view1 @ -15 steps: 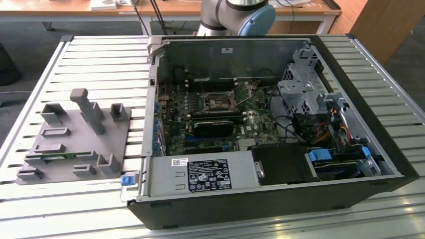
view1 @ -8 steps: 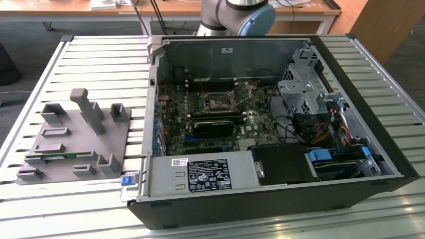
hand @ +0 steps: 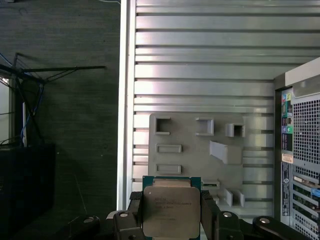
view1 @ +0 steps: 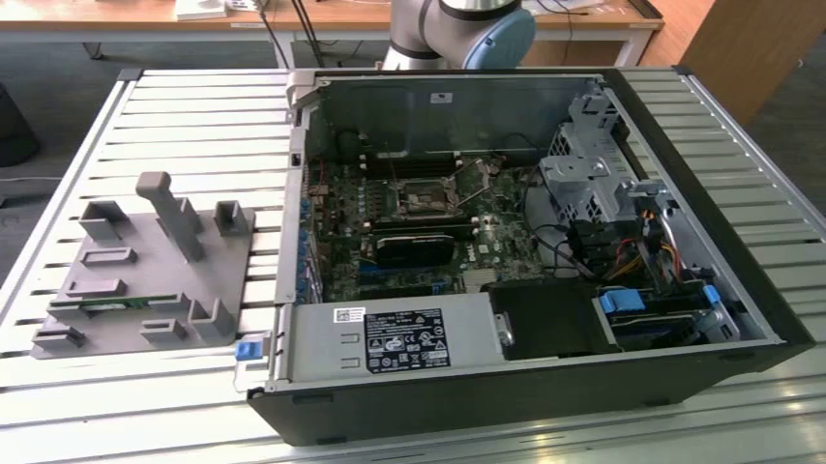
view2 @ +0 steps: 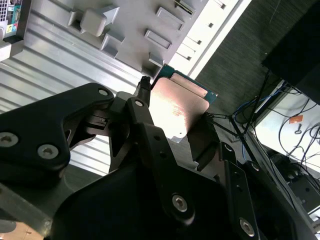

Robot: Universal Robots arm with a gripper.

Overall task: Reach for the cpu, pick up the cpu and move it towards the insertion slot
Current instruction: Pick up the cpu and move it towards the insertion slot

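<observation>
Pickup done: jaws clenched on the cpu (hand: 171,210), held near the grey parts tray (hand: 190,136), not yet at the insertion slot (view1: 424,198) inside the open case (view1: 439,97).

Open computer case (view1: 516,387) sits on the slatted table (view1: 193,106), filling the middle and the exterior view's right side. Fixture block (view1: 142,271) is on the table just beside the case, toward the exterior view's left edge. Arm base (view1: 465,29) is behind the table's far edge.

Inside the case:
- insertion slot (view1: 420,196) mid-board
- long card (view1: 413,249) just in front of it
- power supply (view1: 387,340) along the near wall
- drive cage (view1: 581,179) by the exterior view's right wall

In the first wrist view, the cpu (hand: 171,212) sits between the gripper (hand: 171,206) fingers, above the fixture block's side of the table, outside the case.
</observation>
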